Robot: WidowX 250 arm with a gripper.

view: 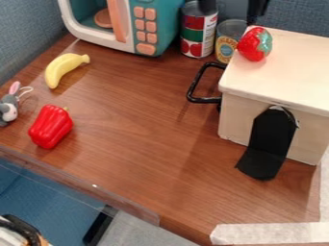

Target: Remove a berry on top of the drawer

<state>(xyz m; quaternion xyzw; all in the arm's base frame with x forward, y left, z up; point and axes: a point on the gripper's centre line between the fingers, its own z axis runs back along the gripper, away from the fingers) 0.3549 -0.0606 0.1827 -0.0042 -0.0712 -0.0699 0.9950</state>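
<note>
Strawberry (255, 44) on the far left corner of the drawer unit's (283, 79) top, end effector (230, 17) spread open at the far edge.
Two tin cans (198, 30) (229, 41) crowd that corner beside the toy microwave (156, 24), and the black handle (200, 84) juts over the desk (141, 129); banana (62, 68), bell pepper (51, 127) and plush mouse (9, 106) lie toward the left edge. The strawberry sits just below one of the parted fingers (257, 8).

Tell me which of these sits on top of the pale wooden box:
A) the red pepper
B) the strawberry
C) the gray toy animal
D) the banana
B: the strawberry rests on top of the box, near its edge on the picture's left.
</note>
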